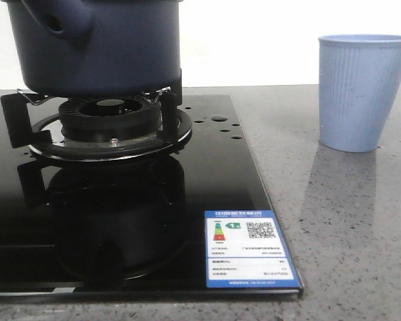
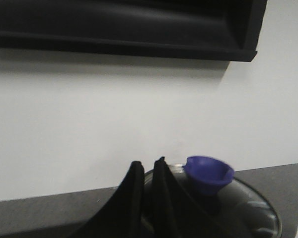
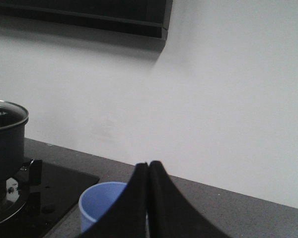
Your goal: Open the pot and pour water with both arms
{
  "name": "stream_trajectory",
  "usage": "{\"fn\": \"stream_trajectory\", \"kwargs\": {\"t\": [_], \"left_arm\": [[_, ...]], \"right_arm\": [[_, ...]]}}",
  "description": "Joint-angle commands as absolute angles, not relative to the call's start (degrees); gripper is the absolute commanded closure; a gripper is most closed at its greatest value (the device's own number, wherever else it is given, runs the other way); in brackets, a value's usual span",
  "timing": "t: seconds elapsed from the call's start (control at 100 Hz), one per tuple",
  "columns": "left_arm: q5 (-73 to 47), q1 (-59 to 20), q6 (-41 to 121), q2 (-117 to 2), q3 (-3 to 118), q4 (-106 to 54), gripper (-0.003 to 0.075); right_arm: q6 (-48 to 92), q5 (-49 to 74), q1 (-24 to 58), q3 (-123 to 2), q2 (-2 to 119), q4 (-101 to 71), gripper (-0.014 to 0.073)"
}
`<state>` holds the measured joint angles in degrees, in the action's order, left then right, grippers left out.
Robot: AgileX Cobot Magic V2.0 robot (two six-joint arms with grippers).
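Front view: pot (image 1: 97, 47), dark navy, matte, seated on the burner grate (image 1: 107, 124) of a black glass hob (image 1: 214, 180). Stubby side protrusion with small round hole (image 1: 55, 25) at roughly 10 o'clock on the visible pot wall. Top of pot cut off by frame edge. Pale blue ribbed cup (image 1: 362, 90) upright on the grey speckled countertop (image 1: 347, 227), at about 3 o'clock from the pot, well apart, off the hob. Blue-and-white energy label (image 1: 251, 249) with QR code stuck near the hob's nearest right corner. No arm seen in this view.

Left wrist view: left gripper (image 2: 148, 166) fingers dark, tips close with only a narrow slit between, nothing pinched. Glass lid (image 2: 253, 208) on pot just past the fingertips, with blue flared knob (image 2: 208, 174) standing upright at its centre, at about 3 o'clock from the tips, near but apparently not touching; contact not certain. White wall (image 2: 114, 129) behind, dark overhead unit (image 2: 124, 25) at 12 o'clock.

Right wrist view: right gripper (image 3: 148, 164) fingers pressed together, nothing between them. Cup (image 3: 102, 206) just beyond the fingers at about 8 o'clock from the tips, mouth open upward, partly hidden by the left finger. Pot (image 3: 5, 144) with glass lid rim at 9 o'clock, on the hob, well apart from the gripper.
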<state>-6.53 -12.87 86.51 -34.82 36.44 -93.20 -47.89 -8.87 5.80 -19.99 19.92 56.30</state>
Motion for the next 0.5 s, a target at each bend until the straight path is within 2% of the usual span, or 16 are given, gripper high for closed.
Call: {"fn": "stream_trajectory", "kwargs": {"t": [0.0,0.24,0.49], "left_arm": [[-4.1,-12.6,86.0,-28.6,31.1,-94.5,0.074],[-4.0,-12.6,86.0,-16.4,19.2,-94.7,0.074],[-4.2,-12.6,86.0,-14.3,13.6,-94.7,0.074]], "right_arm": [[-47.9,-13.1,5.8,-19.3,18.2,55.9,0.0664],[-47.9,-13.6,5.8,-17.2,17.6,55.9,0.0664],[-47.9,-13.5,5.8,-17.2,17.6,55.9,0.0664]]}}
